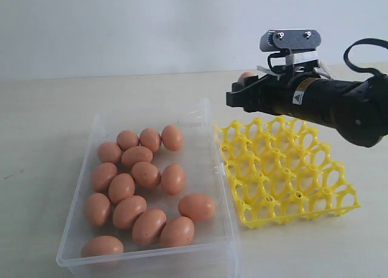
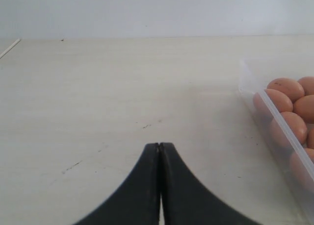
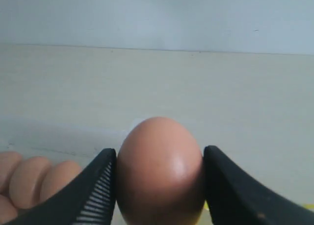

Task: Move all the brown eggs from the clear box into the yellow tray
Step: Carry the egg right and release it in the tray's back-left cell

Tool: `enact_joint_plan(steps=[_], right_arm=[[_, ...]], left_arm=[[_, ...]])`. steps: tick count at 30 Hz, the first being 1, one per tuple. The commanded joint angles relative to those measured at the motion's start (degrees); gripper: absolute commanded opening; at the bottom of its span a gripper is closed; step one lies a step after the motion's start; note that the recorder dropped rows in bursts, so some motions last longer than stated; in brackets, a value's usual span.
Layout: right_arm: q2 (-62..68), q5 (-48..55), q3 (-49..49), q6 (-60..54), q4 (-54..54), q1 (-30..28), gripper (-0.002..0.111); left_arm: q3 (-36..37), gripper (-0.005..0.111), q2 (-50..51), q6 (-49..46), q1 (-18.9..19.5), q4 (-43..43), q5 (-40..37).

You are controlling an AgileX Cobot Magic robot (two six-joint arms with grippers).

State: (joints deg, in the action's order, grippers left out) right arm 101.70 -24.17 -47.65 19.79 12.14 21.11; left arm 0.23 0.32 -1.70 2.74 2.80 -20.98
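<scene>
Brown egg (image 3: 159,178) pinched in level right hand (image 3: 159,154) by yellow tray (image 1: 245,220), left hand (image 2: 159,145) closed

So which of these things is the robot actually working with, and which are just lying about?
Part of the job: brown eggs; clear box; yellow tray; right gripper, holding one egg.

Just there: table; left gripper, shut, off beside the box.
</scene>
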Motion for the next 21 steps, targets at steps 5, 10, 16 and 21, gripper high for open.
enact_joint_plan(steps=[5, 10, 16, 21], right_arm=[[6.11, -6.0, 0.35, 4.44, 4.58, -0.28, 0.0], [8.12, -8.81, 0.35, 5.02, 4.99, -0.28, 0.0], [10.66, -8.31, -1.89, 6.92, 7.9, -0.28, 0.0], [12.98, -8.02, -2.01, 7.24, 8.82, -0.28, 0.004]], left_arm=[[-0.23, 0.0, -0.32, 0.0, -0.49, 0.21, 0.71], [-0.23, 0.0, -0.32, 0.0, -0.49, 0.21, 0.71], [-0.23, 0.0, -0.32, 0.0, -0.49, 0.21, 0.71], [-0.23, 0.0, -0.32, 0.0, -0.49, 0.21, 0.71]])
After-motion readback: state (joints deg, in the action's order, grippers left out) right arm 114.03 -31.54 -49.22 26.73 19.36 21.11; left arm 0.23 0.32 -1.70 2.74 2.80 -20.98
